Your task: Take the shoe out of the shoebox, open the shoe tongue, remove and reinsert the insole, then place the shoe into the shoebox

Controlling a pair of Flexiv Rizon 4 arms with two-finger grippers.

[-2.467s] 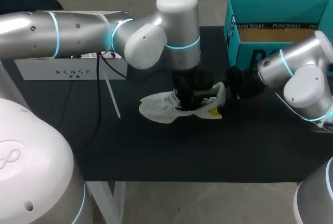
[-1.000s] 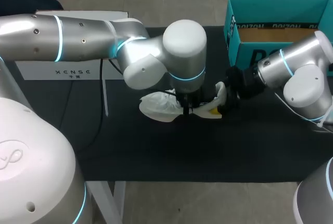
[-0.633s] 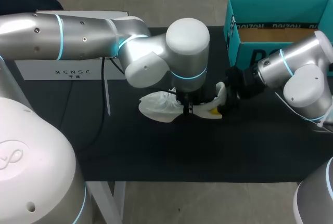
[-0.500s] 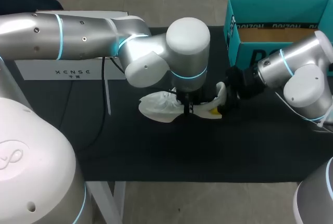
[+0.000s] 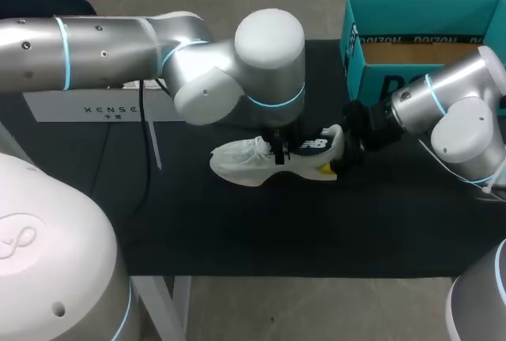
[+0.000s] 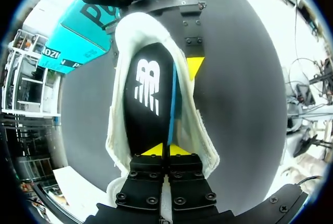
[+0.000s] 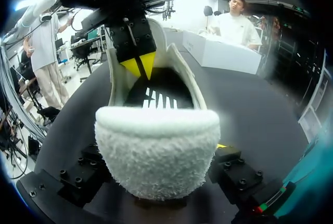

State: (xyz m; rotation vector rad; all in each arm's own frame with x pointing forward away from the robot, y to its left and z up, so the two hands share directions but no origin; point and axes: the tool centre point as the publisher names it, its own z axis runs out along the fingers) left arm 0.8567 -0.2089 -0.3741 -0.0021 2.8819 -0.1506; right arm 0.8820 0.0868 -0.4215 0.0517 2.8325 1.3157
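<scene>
Since half second ago left arm (image 5: pixel 118 52) risen, swung back, uncovering shoe (image 5: pixel 245 159). Left tool (image 6: pixel 167 149) tips pressed together, pinching insole (image 6: pixel 148 94) inside shoe. Right tool (image 5: pixel 344 151) clamps heel (image 7: pixel 156 146). Shoe on table (image 5: pixel 277 222), outside shoebox (image 5: pixel 360 48), just beside it, heel toward shoebox.

A white shoe (image 5: pixel 245 159) is lying mid-surface on its sole, toe toward the left edge, with my right gripper (image 7: pixel 158 154) clamping its heel. My left gripper (image 6: pixel 167 150) is pinching its black insole (image 5: pixel 312 145), tilted on edge inside. The teal shoebox (image 5: pixel 371 32) is standing open at the far right corner.
</scene>
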